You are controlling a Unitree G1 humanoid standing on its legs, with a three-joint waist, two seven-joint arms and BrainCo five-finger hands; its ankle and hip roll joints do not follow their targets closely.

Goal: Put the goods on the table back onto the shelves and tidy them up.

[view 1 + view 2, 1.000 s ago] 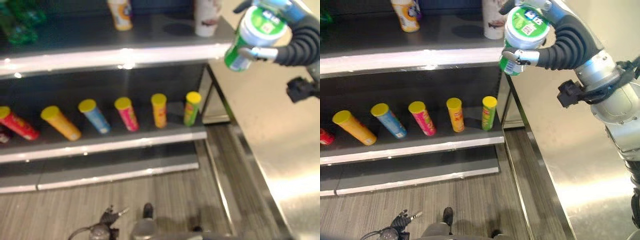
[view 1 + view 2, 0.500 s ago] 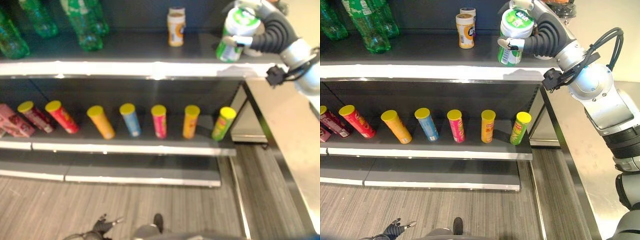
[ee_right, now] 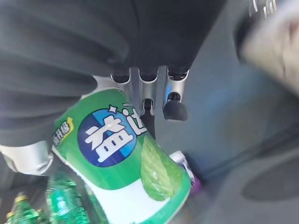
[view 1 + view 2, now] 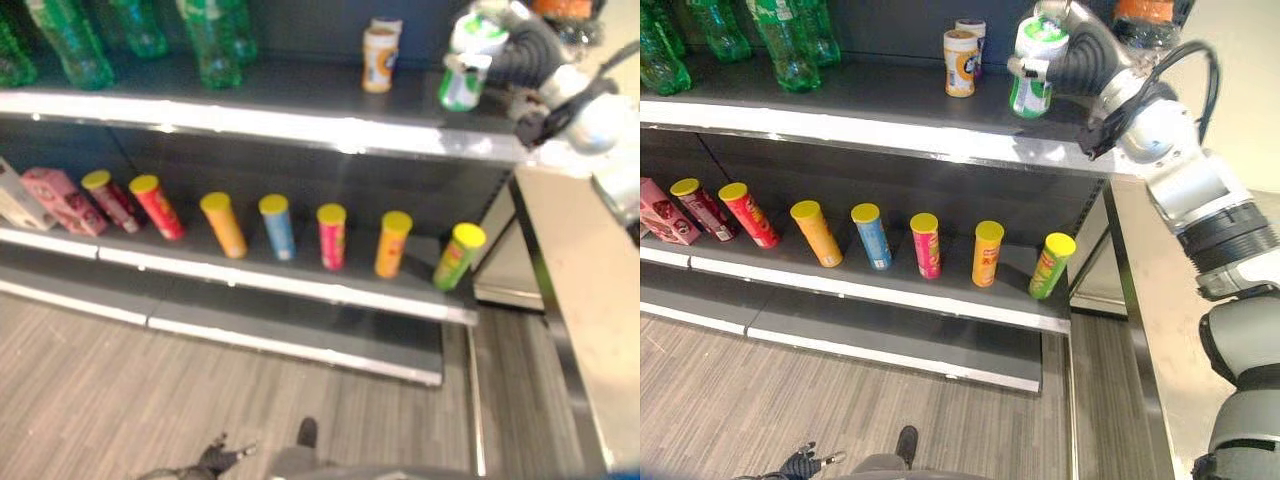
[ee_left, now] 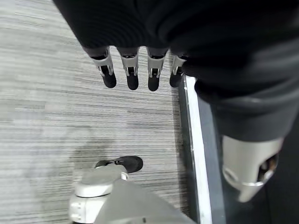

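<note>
From the left eye view, the right hand [image 4: 492,52] sits at about one o'clock, wrapped round a green-and-white tub [image 4: 463,75] and holding it just over the right end of the top shelf [image 4: 250,118], right of an orange-labelled cup [image 4: 379,58]. The tub looks like a light, rigid plastic canister with a smooth printed sleeve, so I'd judge it stiff and not fragile, but a bit slippery; a grip round the middle of its body is the sensible place, clear of the cap. The right eye view shows the same tub [image 4: 1033,70] tilted slightly, low over the shelf, though I can't tell whether its base touches it; green bottles [image 4: 790,45] stand at eleven o'clock, a row of yellow-capped tubes [image 4: 926,245] lines the lower shelf, and the steel table [image 4: 1160,330] runs down the three o'clock side. Against the picture half a second back, the whole scene has slid rightward, which reads as the head turning, and the arm reaches deeper over the shelf, with the tub smaller and farther in. In the left wrist view the left hand [image 5: 131,70] hangs over the grey floor [image 5: 56,93] with fingers straight and relaxed, holding nothing. In the right wrist view the fingers [image 3: 170,95] and thumb are clamped round the tub [image 3: 126,158].
</note>
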